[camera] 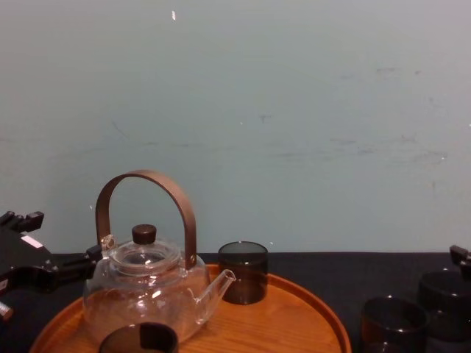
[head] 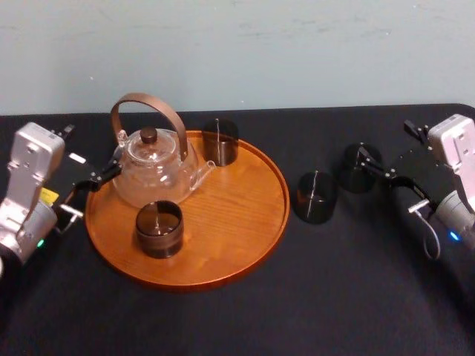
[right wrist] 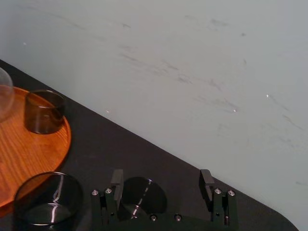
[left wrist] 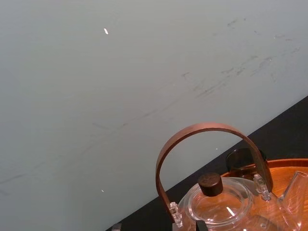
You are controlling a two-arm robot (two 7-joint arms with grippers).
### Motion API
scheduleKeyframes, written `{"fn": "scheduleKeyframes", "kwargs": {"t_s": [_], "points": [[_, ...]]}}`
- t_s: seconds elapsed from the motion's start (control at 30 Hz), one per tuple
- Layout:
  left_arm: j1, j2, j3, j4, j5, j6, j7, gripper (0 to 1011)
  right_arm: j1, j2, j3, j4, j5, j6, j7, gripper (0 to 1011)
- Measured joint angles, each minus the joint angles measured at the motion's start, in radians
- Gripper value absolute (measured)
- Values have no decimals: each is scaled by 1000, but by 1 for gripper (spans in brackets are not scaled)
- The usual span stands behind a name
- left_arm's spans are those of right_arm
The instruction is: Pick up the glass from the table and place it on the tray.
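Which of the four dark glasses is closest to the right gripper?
The rightmost glass on the table, just by the open jaws of the right gripper. The other table glass sits nearer the tray, which holds two more.

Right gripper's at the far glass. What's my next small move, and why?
Probably shift the right gripper sideways to centre it on the glass: its jaws stand open, but the glass lies close to one finger. Left gripper idles by the teapot.

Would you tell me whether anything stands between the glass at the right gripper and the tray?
Nothing visible separates the open right gripper from the far glass. A second glass stands between it and the tray. Left gripper: beside the teapot.
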Motion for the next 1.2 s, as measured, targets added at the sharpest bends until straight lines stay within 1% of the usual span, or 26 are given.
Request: {"fn": "scheduleKeyframes", "kwargs": {"t_s": [0.2, 0.4, 0.7, 1.03, 1.17, 1.2], "points": [[0, 0, 0, 0, 0, 0, 0, 1001, -31, 13, 15, -51, -1, 1, 16, 1002], [0, 0, 0, 0, 0, 0, 0, 1001, -79, 26, 32, -121, 10, 3, 47, 1002], [0, 0, 0, 0, 0, 0, 0, 1001, -136, 34, 36, -188, 34, 6, 107, 1002], [0, 0, 0, 0, 0, 0, 0, 1001, -164, 17, 23, -203, 59, 28, 177, 1002], [0, 0, 0, 0, 0, 0, 0, 1002, -169, 6, 30, -188, 97, 38, 220, 1002], [0, 0, 0, 0, 0, 0, 0, 1001, -170, 3, 32, -184, 100, 39, 224, 1002]]}}
